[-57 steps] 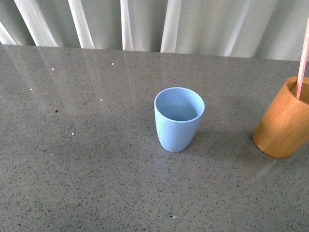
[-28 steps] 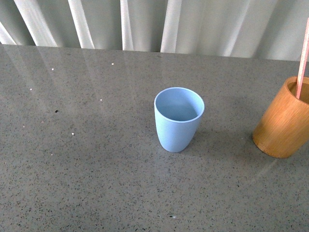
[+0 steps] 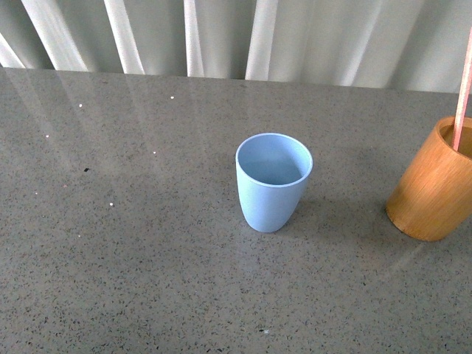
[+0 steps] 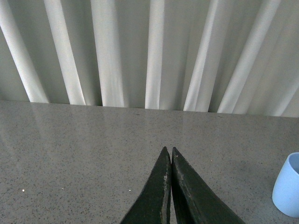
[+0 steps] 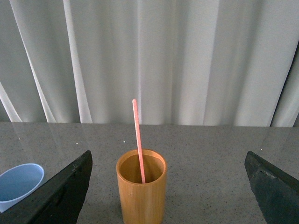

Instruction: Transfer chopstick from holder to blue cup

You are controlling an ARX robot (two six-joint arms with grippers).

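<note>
The light blue cup stands upright and empty in the middle of the grey table; its edge also shows in the left wrist view and the right wrist view. At the table's right edge stands the orange-brown holder, with one pale pink chopstick leaning in it. My right gripper is open wide, its dark fingers apart on either side of the holder and short of it. Pressed together over bare table, my left gripper is shut on nothing. Neither arm shows in the front view.
The grey speckled table runs back to a white pleated curtain. Small white specks dot the table's left part.
</note>
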